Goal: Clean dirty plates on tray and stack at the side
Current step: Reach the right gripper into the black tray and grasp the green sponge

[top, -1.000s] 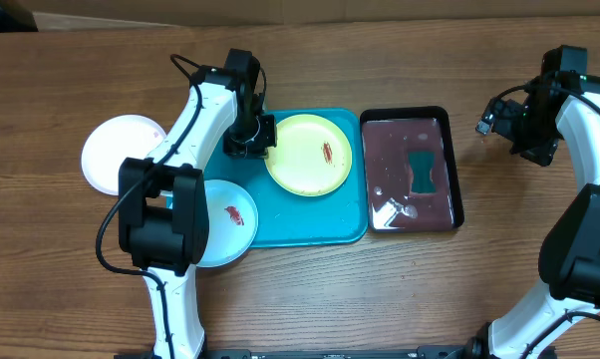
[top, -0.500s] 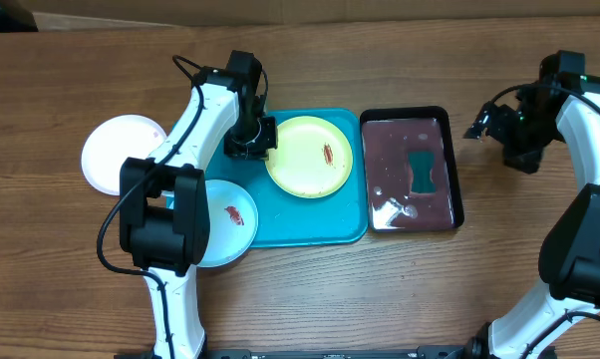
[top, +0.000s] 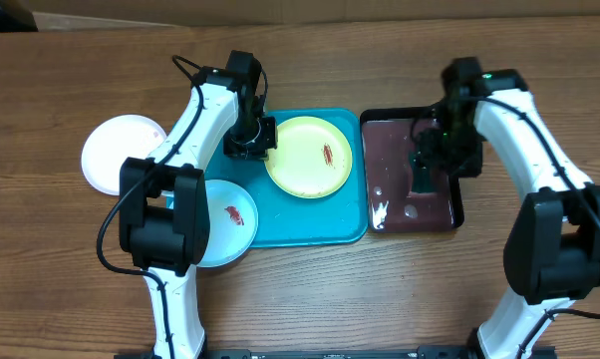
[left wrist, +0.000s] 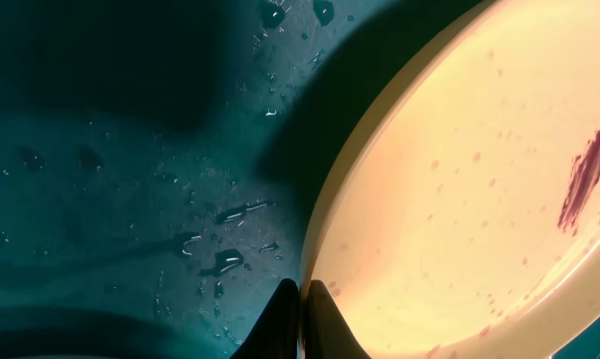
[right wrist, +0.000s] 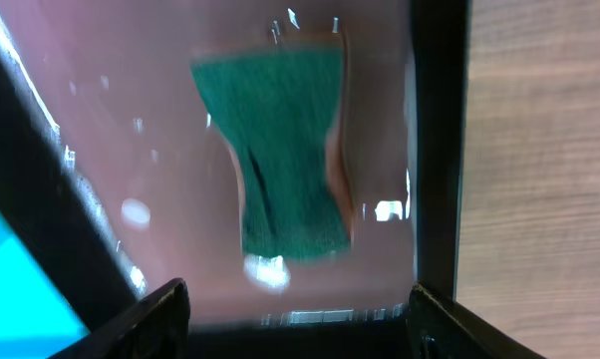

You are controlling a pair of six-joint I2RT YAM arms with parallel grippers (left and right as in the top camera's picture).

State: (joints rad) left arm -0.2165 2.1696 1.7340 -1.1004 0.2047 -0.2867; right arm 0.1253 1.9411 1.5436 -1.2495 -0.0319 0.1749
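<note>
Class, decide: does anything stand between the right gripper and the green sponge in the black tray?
Nothing visible does. The right gripper hangs open over the green rectangular sponge, which lies in reddish water inside the black plastic tray.

Turquoise tray [top: 315, 227]: front right floor lay bare, reachable from above. Yellow-green plate [top: 310, 155] filled the back. Pale blue plate [top: 230, 214] overhung the front left corner, partly under the left arm [top: 165, 214]. Black tray [top: 415, 229] sat just beside the right rim, with no passage between. White plate [top: 116, 155] occupied the table at left. Bare wood ran along the front and right of the black tray.
</note>
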